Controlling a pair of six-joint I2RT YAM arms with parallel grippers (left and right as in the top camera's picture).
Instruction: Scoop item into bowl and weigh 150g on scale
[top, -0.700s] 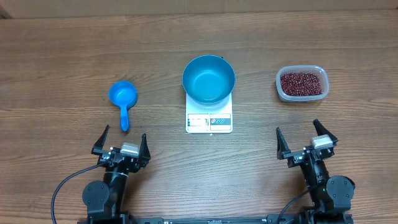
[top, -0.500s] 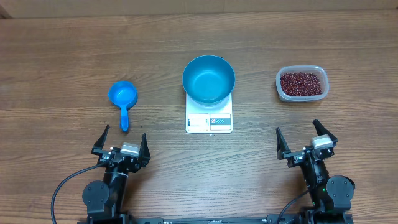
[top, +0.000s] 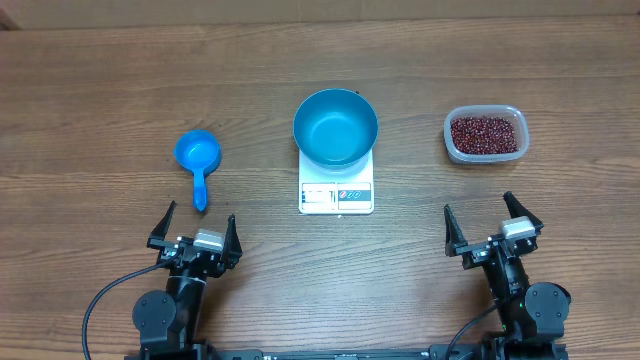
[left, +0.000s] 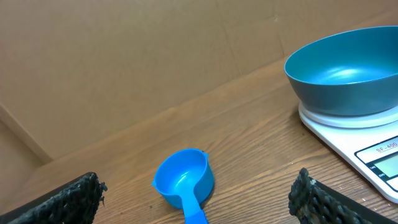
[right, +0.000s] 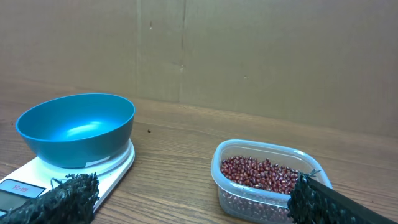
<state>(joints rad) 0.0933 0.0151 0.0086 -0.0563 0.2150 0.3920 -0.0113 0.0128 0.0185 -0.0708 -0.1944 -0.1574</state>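
Observation:
A bright blue bowl (top: 335, 127) stands empty on the white scale (top: 336, 195) at the table's middle. Dark red-brown beans (top: 486, 134) fill a clear plastic tub (top: 510, 113) at the right. A small blue scoop (top: 198, 155) lies at the left, handle toward me. My left gripper (top: 198, 224) rests open near the front edge, just below the scoop (left: 184, 182), with the bowl (left: 345, 73) and scale (left: 373, 149) at its right. My right gripper (top: 490, 222) stands open below the tub, seeing the beans (right: 261, 174), bowl (right: 76, 129) and scale (right: 25, 183).
A brown cardboard wall (right: 249, 56) backs the table's far edge. Bare wooden tabletop (top: 120, 90) surrounds the scoop, scale and tub. Black cables (top: 100, 300) trail from both arm bases at the front edge.

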